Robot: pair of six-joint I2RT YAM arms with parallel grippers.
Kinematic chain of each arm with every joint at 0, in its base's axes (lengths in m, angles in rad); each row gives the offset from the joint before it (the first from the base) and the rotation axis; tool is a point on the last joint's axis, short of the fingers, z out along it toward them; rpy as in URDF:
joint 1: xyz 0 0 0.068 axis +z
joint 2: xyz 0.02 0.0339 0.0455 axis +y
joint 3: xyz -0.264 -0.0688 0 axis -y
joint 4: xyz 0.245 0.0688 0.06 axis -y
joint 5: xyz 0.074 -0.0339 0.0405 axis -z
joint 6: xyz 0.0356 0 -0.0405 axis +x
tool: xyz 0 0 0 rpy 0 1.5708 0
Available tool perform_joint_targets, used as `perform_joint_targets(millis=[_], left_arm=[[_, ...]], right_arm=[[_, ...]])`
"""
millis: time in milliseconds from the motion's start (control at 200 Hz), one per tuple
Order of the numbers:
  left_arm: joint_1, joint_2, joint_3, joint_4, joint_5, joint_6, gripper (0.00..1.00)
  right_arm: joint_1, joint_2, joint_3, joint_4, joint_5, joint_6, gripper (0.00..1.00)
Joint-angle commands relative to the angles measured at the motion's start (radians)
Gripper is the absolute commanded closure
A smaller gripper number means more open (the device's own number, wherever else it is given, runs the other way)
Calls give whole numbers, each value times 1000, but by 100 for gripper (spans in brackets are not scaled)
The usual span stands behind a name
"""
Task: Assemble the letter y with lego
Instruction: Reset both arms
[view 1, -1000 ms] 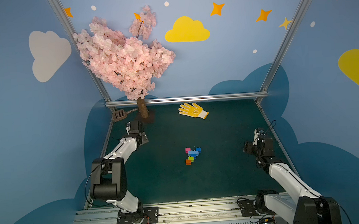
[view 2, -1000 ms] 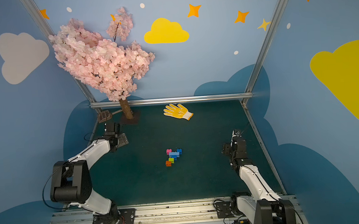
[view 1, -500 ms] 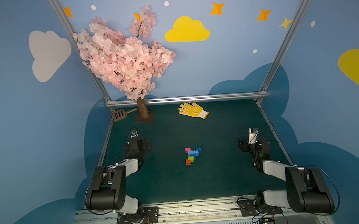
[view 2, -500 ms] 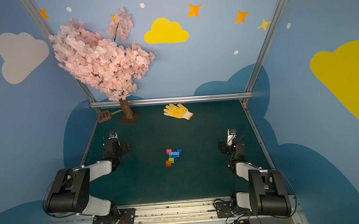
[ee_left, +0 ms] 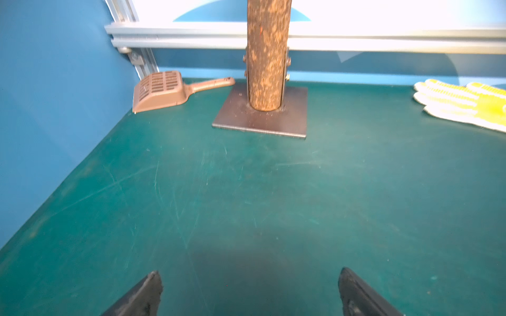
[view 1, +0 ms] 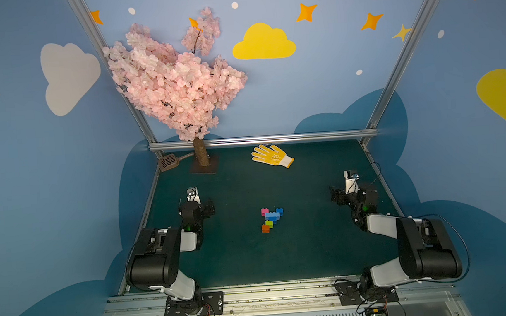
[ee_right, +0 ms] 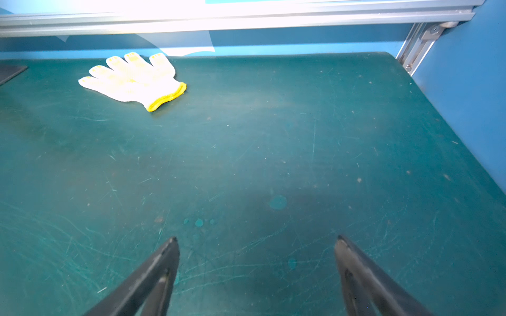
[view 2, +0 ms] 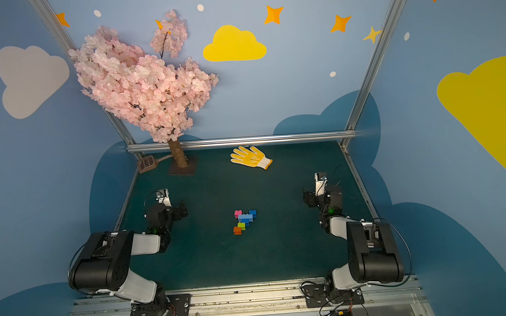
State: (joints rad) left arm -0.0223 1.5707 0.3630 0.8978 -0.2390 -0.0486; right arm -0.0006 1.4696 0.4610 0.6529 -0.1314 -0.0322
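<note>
Lego letter y (view 1: 270,219) looks done, lying flat on mat (view 1: 313,252) btwn both grippers.
I see L gripper (ee_left: 247,276) & R gripper (ee_right: 257,240) w/ jaws spread wide, holding nothing, each well apart from the y on its own side; prob parked clear so it doesn't get nudged.

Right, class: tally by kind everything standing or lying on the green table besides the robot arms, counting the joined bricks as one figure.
lego letter y: 1
yellow glove: 1
brown scoop: 1
blossom tree: 1
Total: 4
</note>
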Motion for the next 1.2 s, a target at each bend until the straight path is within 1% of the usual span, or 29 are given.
perform_joint_targets(millis=[0, 185, 1196], left_arm=[[-1, 4, -2, 56, 14, 15, 0], [-10, 10, -17, 94, 12, 36, 0], [-11, 13, -14, 92, 12, 32, 0]], right_arm=[[10, 5, 3, -45, 15, -10, 11], [13, 6, 3, -44, 23, -10, 11], [12, 4, 4, -48, 19, -9, 11]])
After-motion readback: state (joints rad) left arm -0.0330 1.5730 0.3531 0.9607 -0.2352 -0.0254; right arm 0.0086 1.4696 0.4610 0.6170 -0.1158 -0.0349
